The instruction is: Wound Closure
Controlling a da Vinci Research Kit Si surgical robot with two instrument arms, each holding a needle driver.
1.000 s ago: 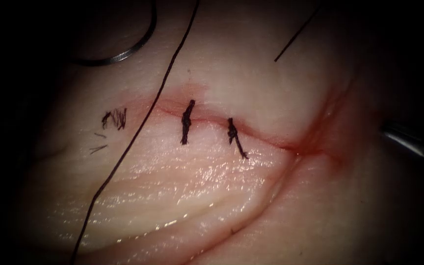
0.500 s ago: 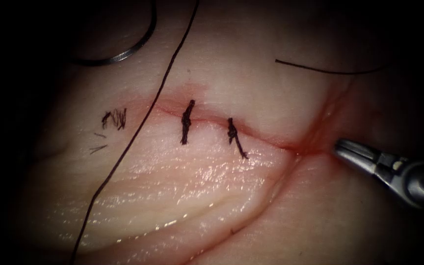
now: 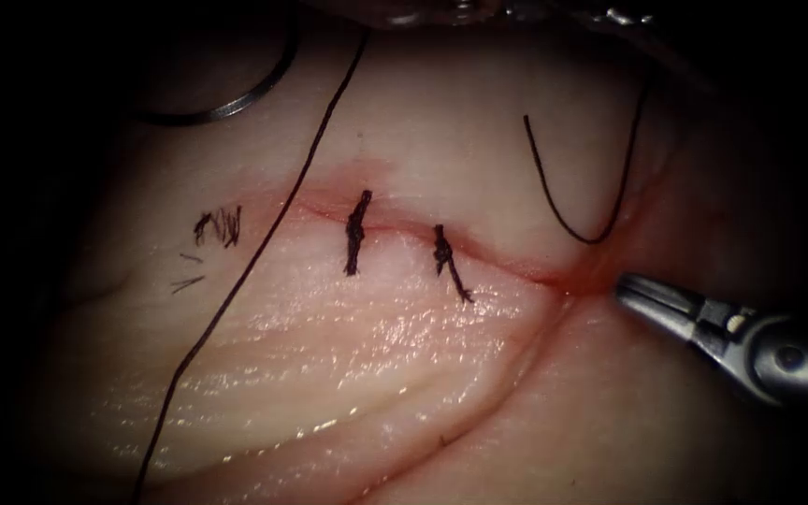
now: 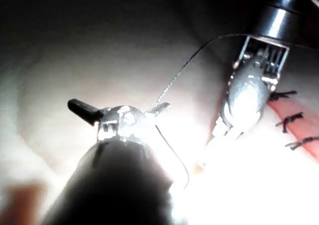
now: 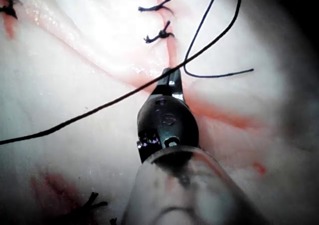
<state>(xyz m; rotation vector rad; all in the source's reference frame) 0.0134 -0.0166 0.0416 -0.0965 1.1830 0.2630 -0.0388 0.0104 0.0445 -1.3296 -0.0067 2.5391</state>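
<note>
**Cut partly stitched, needle parked off to one side**

Endoscope view: the cut (image 3: 497,260) ran across the middle of the tissue (image 3: 376,365), with two knotted stitches (image 3: 357,234) over its left half and red fluid (image 3: 584,277) at its open right end. The needle (image 3: 236,105) lay free on the tissue at upper left, out of either tool's hold, its far curve lost in shadow. The thread (image 3: 264,245) trailed to lower left; a loose loop (image 3: 563,213) sagged above the cut's right end. The right tool (image 3: 633,291), jaws pressed together on nothing, pointed at that end, probably to probe it.

Left wrist view: the left tool (image 4: 119,114) met the thread; glare hid whether it gripped it.

Right wrist view: the closed tip sat beside the fluid, thread crossing in front.
</note>
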